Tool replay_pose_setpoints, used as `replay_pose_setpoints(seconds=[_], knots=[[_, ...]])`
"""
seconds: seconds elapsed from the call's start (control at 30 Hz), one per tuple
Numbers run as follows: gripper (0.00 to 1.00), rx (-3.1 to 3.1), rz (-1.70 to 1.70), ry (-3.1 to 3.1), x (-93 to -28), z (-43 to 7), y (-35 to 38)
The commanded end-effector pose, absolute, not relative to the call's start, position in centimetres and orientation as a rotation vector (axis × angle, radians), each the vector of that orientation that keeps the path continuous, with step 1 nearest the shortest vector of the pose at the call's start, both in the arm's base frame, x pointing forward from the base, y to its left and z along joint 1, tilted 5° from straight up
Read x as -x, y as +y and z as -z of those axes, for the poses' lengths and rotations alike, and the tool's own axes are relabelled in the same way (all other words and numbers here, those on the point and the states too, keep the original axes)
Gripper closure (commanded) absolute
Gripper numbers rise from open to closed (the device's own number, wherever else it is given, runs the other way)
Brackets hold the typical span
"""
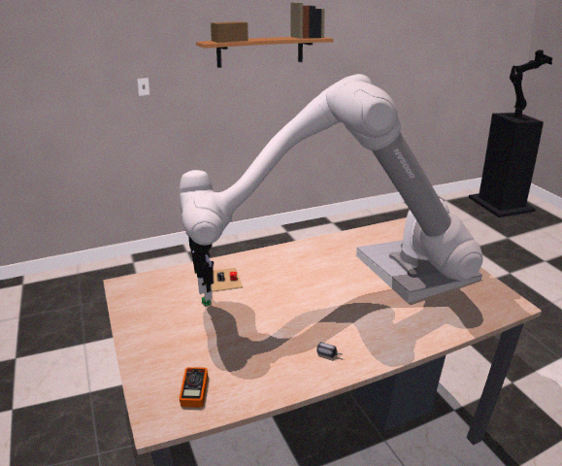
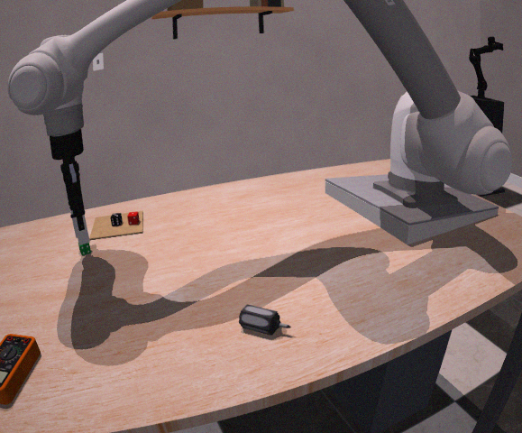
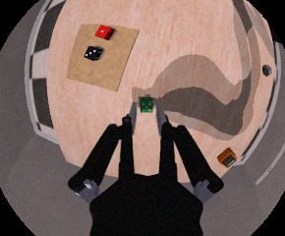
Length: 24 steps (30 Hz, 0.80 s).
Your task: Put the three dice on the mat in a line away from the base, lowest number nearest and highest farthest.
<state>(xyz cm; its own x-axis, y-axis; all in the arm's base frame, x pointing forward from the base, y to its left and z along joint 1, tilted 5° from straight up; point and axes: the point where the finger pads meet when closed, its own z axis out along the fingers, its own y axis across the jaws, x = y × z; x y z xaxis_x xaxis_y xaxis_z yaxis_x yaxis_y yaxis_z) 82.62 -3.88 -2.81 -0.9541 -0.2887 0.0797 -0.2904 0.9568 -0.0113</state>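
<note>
Fingers of the black two-fingered hand (image 1: 205,296) (image 2: 81,241) (image 3: 146,109) stand partly open around a small green cubic die (image 1: 206,302) (image 2: 85,248) (image 3: 146,104), gaps showing either side. Near the hand, on the wooden bench (image 1: 290,271) (image 2: 233,205) (image 3: 182,34), a tan flat mat (image 1: 228,285) (image 2: 105,230) (image 3: 100,74) carries a black cubic die (image 1: 220,276) (image 2: 116,219) (image 3: 92,53) and a red one (image 1: 233,276) (image 2: 132,217) (image 3: 103,32).

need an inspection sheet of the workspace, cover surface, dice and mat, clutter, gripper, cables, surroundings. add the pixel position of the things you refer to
surface: wooden table top (image 1: 290,260) (image 2: 233,200), arm shadows across it
job's things: red die (image 1: 233,276) (image 2: 132,217) (image 3: 103,32) and black die (image 1: 220,276) (image 2: 116,219) (image 3: 92,53) on the mat (image 1: 228,286) (image 2: 105,230) (image 3: 84,71); green die (image 1: 206,302) (image 2: 85,248) (image 3: 146,104) off it
clutter: orange multimeter (image 1: 193,386) (image 2: 6,368) (image 3: 226,157), small motor (image 1: 327,349) (image 2: 259,319)
gripper (image 1: 204,299) (image 2: 82,243) (image 3: 146,108): jaws either side of the green die, gaps visible in the wrist view
cables: nothing seen
surroundings: wall shelf (image 1: 266,42) (image 2: 224,13), black arm on a pedestal (image 1: 512,160), checkered floor (image 1: 54,320)
</note>
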Motion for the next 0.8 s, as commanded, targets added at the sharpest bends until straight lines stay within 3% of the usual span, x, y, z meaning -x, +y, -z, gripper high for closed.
replay_pose_setpoints(seconds=[0.0, 0.77], knots=[[0.68, -0.449, -0.035, -3.033, -82.68, 2.69, -3.87], [0.68, -0.449, -0.035, -3.033, -82.65, 3.08, -3.88]])
